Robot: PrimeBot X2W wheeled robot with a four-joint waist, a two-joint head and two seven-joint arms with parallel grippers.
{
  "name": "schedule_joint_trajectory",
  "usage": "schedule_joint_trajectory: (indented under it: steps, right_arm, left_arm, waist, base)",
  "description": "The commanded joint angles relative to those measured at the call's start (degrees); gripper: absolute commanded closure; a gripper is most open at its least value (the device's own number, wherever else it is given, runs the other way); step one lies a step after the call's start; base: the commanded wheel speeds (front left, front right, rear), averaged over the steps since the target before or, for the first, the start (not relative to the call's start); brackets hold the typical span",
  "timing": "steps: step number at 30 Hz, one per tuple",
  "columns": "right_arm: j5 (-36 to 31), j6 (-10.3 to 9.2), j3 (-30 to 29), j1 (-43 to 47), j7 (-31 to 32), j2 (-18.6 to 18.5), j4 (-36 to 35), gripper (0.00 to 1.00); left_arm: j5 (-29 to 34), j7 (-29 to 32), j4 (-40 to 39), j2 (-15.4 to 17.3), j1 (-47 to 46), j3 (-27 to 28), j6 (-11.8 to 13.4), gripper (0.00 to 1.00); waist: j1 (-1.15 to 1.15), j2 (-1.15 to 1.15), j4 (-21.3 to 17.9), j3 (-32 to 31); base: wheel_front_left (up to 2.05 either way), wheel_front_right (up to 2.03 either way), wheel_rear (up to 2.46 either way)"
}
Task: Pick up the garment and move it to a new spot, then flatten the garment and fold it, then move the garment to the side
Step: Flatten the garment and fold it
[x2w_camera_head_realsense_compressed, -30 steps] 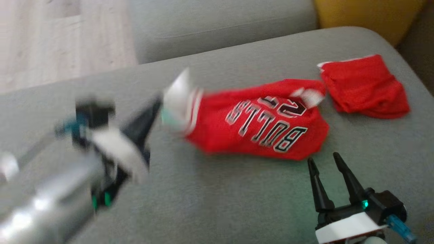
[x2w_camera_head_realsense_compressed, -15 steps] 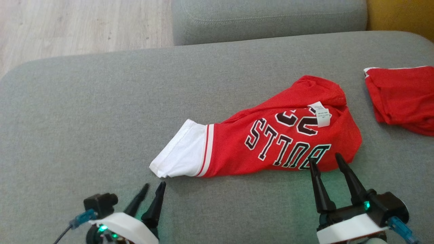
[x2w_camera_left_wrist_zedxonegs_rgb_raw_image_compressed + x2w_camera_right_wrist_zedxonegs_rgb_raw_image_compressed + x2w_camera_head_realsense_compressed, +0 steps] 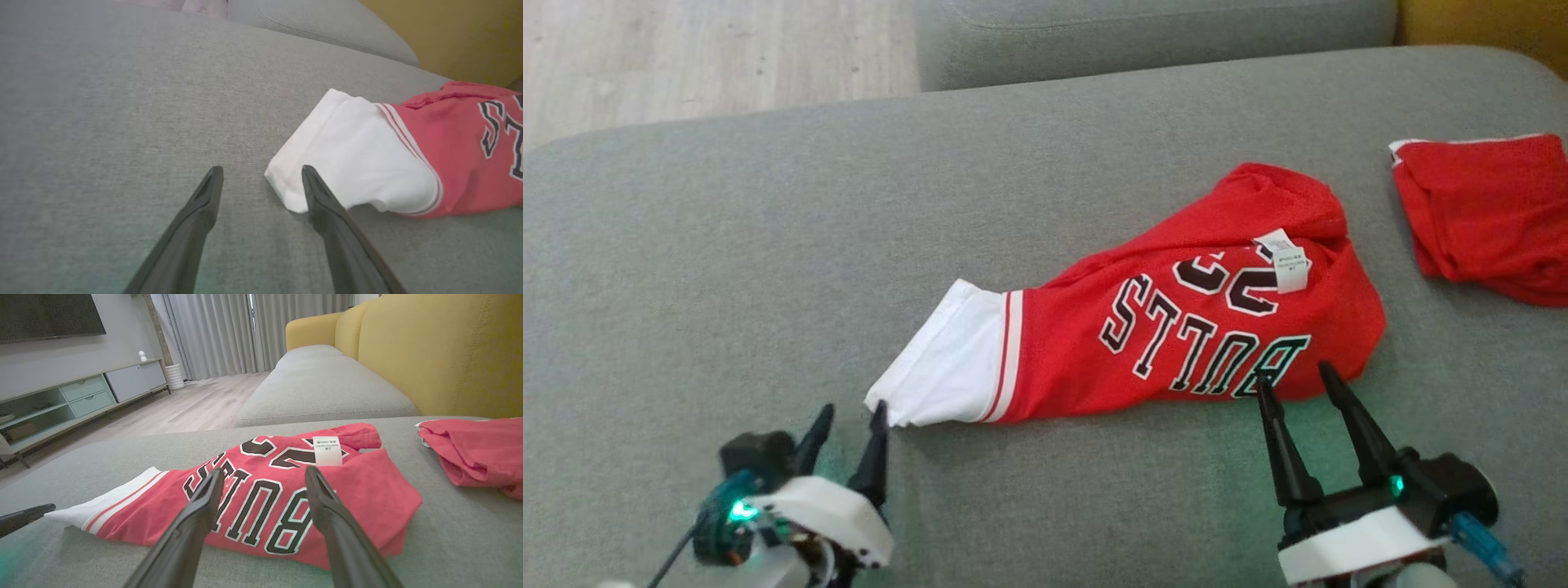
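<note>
The garment (image 3: 1168, 327), a red jersey with black lettering and a white sleeve end (image 3: 935, 371), lies rumpled on the grey sofa cushion (image 3: 768, 245). My left gripper (image 3: 853, 411) stands open just in front of the white sleeve tip (image 3: 286, 192), with nothing between its fingers (image 3: 204, 204). My right gripper (image 3: 1292, 376) is open too, its tips at the jersey's near edge (image 3: 286, 539) by the lettering. A white label (image 3: 1284, 260) lies on top of the jersey.
A second red garment (image 3: 1486, 216) lies crumpled at the far right of the cushion. Beyond it rises a yellow backrest (image 3: 441, 355). Another grey cushion (image 3: 1152, 33) sits behind. Wooden floor (image 3: 686, 57) shows past the sofa's far left edge.
My left gripper let go of the white sleeve, drew back to the lower left and opened. The jersey now lies still on the cushion. The head view shifted. My right gripper has stayed open.
</note>
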Motion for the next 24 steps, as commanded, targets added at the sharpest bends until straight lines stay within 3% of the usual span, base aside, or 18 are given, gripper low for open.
schedule_joint_trajectory:
  steps: [1,9,11,12,13,14,15,16,17,24]
  right_arm:
    - [0.3,0.2,1.3,-2.7,-0.4,-1.0,-1.6,0.0]
    - [0.5,0.2,1.1,-3.6,-0.4,-1.3,-1.5,0.0]
    - [0.5,0.2,1.1,-3.7,-0.4,-1.3,-1.5,0.0]
    - [0.5,0.2,1.1,-3.7,-0.4,-1.2,-1.5,0.0]
    - [0.5,0.2,1.1,-3.7,-0.4,-1.2,-1.4,0.0]
    - [0.5,0.2,1.0,-3.7,-0.4,-1.2,-1.4,0.0]
    - [0.5,0.2,1.0,-3.6,-0.4,-1.2,-1.4,0.0]
    - [0.5,0.2,0.9,-3.6,-0.4,-1.2,-1.4,0.0]
    - [0.4,0.2,0.9,-3.5,-0.4,-1.2,-1.4,0.0]
    - [0.1,0.2,0.8,-3.4,-0.4,-1.7,-1.5,0.0]
  left_arm:
    - [0.9,0.1,-0.3,0.6,-3.8,1.0,0.4,0.0]
    - [0.8,1.5,4.0,-1.6,-5.8,-0.1,-0.6,0.0]
    - [0.3,1.6,4.9,-1.9,-6.0,0.2,-1.1,0.11]
    - [0.0,1.7,5.3,-2.0,-6.0,0.3,-1.2,0.29]
    - [-0.4,1.7,5.5,-2.2,-6.0,0.4,-1.7,0.35]
    - [-1.2,1.9,5.6,-2.6,-5.8,0.7,-2.4,0.55]
    - [-1.7,1.9,5.7,-2.8,-5.7,0.9,-2.8,0.64]
    - [-2.0,1.8,5.8,-2.9,-5.6,1.1,-3.2,0.86]
    - [-2.5,1.9,5.9,-3.1,-5.5,1.3,-3.8,1.0]
    - [-2.0,0.7,5.6,-3.0,-6.1,1.9,-4.5,1.0]
  waist:
    - [0.0,0.0,-0.6,0.4]
    - [0.0,0.0,-1.9,1.5]
    - [0.0,0.0,-2.1,1.5]
    - [0.0,0.0,-2.1,1.5]
    - [0.0,0.0,-2.2,1.5]
    - [0.0,0.0,-2.2,1.4]
    - [0.0,0.0,-2.2,1.4]
    - [0.0,0.0,-2.2,1.3]
    - [0.0,0.0,-2.2,1.2]
    - [0.0,0.0,-2.0,1.0]
  base:
    - [0.0,0.0,0.0]
    - [0.0,0.0,0.0]
    - [0.0,0.0,0.0]
    - [0.0,0.0,0.0]
    - [0.0,0.0,0.0]
    - [0.0,0.0,0.0]
    - [0.0,0.0,0.0]
    - [0.0,0.0,0.0]
    - [0.0,0.0,0.0]
    - [0.0,0.0,0.0]
